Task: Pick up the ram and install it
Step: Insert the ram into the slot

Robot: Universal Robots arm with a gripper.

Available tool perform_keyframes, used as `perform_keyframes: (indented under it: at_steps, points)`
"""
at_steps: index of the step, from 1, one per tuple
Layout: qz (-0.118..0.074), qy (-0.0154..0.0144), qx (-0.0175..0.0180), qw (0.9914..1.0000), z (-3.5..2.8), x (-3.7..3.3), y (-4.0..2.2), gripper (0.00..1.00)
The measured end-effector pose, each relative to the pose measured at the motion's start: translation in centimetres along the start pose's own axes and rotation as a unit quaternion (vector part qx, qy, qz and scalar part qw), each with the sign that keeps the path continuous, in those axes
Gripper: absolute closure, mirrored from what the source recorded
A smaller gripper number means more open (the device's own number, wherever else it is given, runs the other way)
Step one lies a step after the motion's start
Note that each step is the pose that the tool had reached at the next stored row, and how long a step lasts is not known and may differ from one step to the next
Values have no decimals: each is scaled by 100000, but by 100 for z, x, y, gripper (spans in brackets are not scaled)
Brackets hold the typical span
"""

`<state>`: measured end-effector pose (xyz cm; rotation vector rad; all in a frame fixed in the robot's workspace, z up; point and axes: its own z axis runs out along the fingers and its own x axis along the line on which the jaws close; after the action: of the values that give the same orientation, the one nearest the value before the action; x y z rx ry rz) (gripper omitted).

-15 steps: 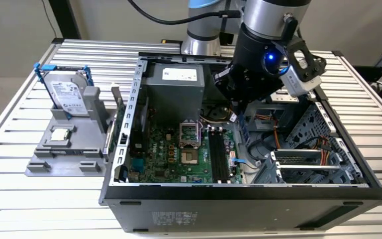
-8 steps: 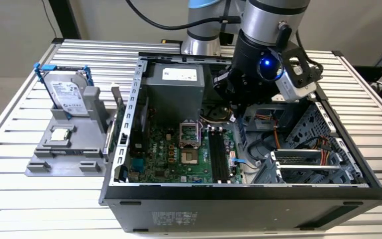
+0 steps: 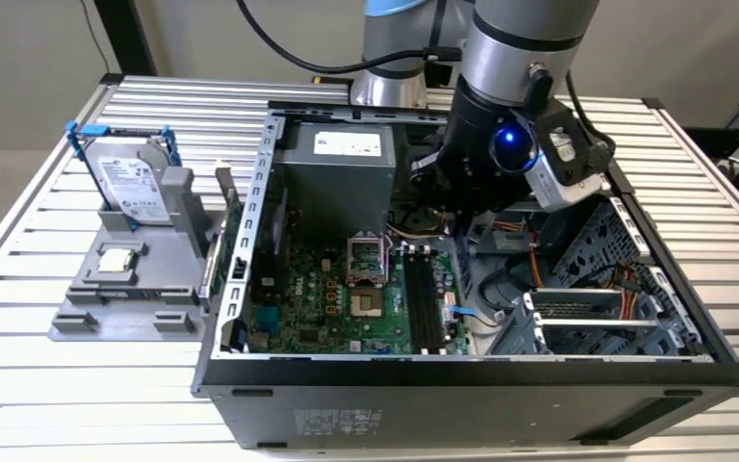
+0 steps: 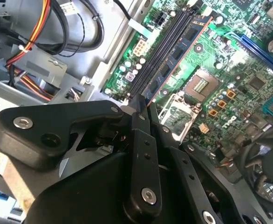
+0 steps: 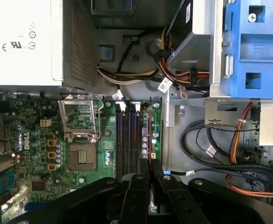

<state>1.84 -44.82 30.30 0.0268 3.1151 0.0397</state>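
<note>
Silver-grey arm (image 3: 523, 43), blue light (image 3: 508, 138), black claw (image 4: 140, 105), silver screws (image 4: 148, 196).

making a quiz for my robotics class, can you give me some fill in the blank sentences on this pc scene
1. The black pincer grips the long, thin, greenish-blue ram stick by one ____.
2. The black memory slots beside the ram stick sit on a ____ motherboard.
3. The silver hard drive with blue rails stands in a grey holder outside the open computer case, on the exterior view's ____.

Missing words: end; green; left
</note>
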Motion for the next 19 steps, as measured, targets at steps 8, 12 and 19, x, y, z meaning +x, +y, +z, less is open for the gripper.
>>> perform_keyframes:
  at_steps: [8,12,19]
  points:
    - [-4,67,43,100000,26,0,0,100]
    - [-5,75,106,100000,96,2,-2,100]
    - [-5,73,275,100000,223,6,-5,100]
